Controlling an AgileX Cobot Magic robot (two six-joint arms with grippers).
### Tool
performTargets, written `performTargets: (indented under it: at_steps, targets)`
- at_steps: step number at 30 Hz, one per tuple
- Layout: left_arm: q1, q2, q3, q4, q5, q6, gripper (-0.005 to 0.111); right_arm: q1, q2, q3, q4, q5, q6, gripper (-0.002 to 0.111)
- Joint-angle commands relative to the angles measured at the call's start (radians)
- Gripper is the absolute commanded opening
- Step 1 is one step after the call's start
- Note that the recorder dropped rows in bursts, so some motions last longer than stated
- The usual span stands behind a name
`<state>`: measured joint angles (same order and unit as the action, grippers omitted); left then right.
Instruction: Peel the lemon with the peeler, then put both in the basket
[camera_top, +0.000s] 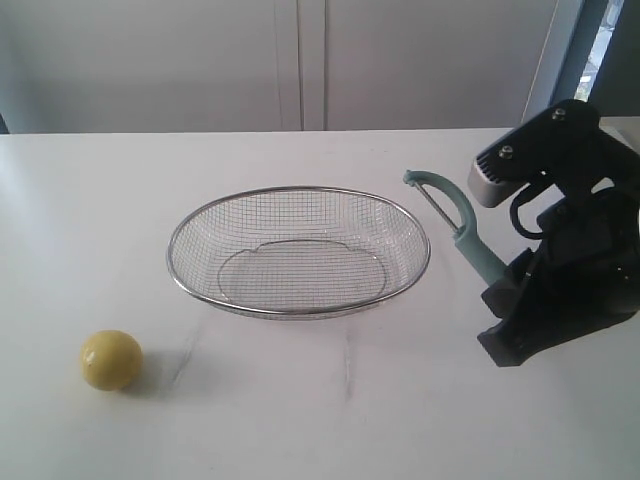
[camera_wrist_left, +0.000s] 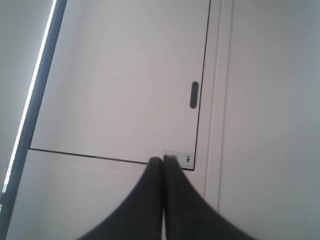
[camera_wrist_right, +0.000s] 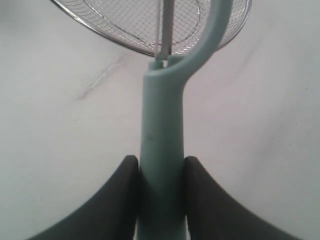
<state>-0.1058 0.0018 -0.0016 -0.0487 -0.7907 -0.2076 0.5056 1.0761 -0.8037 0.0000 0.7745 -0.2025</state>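
Observation:
The yellow lemon (camera_top: 110, 359) rests on the white table at the front left, alone. The wire mesh basket (camera_top: 300, 189) stands in the middle with nothing in it. My right gripper (camera_top: 497, 290) is shut on the pale teal peeler (camera_top: 462, 226), held above the table just right of the basket with its blade end pointing up and toward the basket. In the right wrist view the peeler (camera_wrist_right: 162, 130) handle sits clamped in the right gripper (camera_wrist_right: 160, 162), and the basket (camera_wrist_right: 125, 41) lies beyond. My left gripper (camera_wrist_left: 163, 161) is shut on nothing and faces a wall; it does not show in the exterior view.
The white table (camera_top: 330, 410) stretches bare between lemon and right arm. A pale wall with a door (camera_wrist_left: 120, 75) stands behind the table.

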Motion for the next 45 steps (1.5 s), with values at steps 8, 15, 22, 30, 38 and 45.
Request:
performTargets:
  at_steps: [8,15,22,30,38,45]
  targets:
    - [-0.007,-0.002,-0.116,0.001,-0.015,0.002,0.000,-0.005,-0.008,0.003,0.009,-0.014,0.006,0.000]
    - [-0.007,-0.002,-0.148,0.001,0.007,0.002,0.000,-0.005,-0.008,0.003,0.009,-0.014,0.006,0.000]
    - [-0.007,0.030,-0.153,-0.001,0.000,0.071,0.000,-0.005,-0.008,0.003,0.009,-0.014,0.006,0.000]
    - [-0.007,0.126,-0.153,-0.001,0.088,0.120,0.000,-0.005,-0.008,0.003,0.009,-0.014,0.006,0.000]
    - [-0.007,0.201,-0.153,0.001,0.172,0.181,0.000,-0.005,-0.008,0.003,0.009,-0.014,0.006,0.000]
    - [-0.007,0.201,-0.221,0.001,0.421,0.257,0.000,-0.005,-0.008,0.003,0.009,-0.014,0.006,0.000]
